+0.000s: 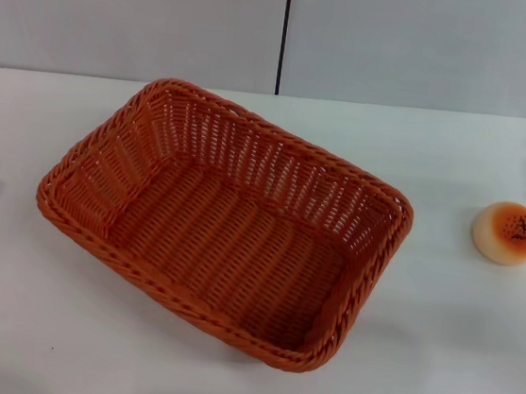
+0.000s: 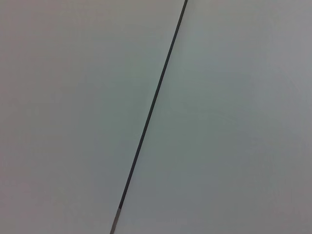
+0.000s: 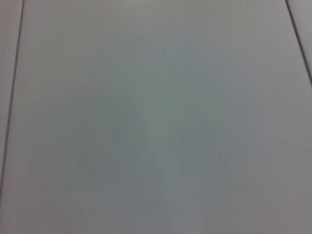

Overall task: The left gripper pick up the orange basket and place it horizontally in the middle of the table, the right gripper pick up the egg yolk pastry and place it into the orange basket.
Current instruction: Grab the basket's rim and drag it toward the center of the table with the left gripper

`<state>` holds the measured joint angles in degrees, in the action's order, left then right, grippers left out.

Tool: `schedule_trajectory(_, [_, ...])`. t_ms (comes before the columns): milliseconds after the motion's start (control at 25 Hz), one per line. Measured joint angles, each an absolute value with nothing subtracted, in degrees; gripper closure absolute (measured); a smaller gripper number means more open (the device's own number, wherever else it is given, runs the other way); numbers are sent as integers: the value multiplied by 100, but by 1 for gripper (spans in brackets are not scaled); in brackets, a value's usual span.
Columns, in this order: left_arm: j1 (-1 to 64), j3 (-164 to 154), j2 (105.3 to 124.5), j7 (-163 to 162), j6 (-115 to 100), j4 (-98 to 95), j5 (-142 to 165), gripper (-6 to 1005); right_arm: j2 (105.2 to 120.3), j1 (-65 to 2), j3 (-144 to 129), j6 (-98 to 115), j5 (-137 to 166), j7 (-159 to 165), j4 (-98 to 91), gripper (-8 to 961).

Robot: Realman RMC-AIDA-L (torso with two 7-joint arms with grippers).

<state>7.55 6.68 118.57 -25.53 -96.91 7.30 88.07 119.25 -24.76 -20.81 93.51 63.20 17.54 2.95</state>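
- We see the table [image 1: 471,373], white and flat, carrying both task items; behind it stands a grey wall with a dark vertical seam [image 1: 284,33].
- The orange basket [image 1: 222,221] sits left of centre on the table, open side up and empty, its long side running at a slant from far left to near right.
- The egg yolk pastry [image 1: 507,232] rests on the table well to the right of the basket, apart from it, browned top facing up.
- Neither arm shows in the head view, and both wrist views face only plain grey panels with thin seams, so we cannot tell how the jaws of either the left gripper or the right gripper stand.
- We judge the task to be at its very start: the basket step comes first and is not yet begun.
- Next, the left gripper would need to come down to the basket's near-left rim, clamp the braided edge, then turn the basket level across the middle.
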Motion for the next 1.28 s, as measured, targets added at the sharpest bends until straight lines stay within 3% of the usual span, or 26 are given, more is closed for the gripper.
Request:
schedule_trajectory(200, [733, 672, 11853, -2626, -9692, 717, 8809, 153, 11927, -2388, -2038, 9543, 6301, 1798, 285, 697])
schedule_trajectory(600, [929, 224, 11808, -2652, -9649, 315, 9013, 152, 11918, -2412, -2013, 9508, 6272, 1813, 314, 585])
schedule_trajectory(760, [1234, -299, 11789, -4074, -9690, -1174, 9062, 152, 11910, -2466, -2012, 9545, 6271, 1818, 309, 385])
schedule_trajectory(1280, [1562, -2322, 11768, -8346, -9264, -5645, 9235, 153, 11912, -2304, -1741, 9661, 6257, 2009, 312, 359])
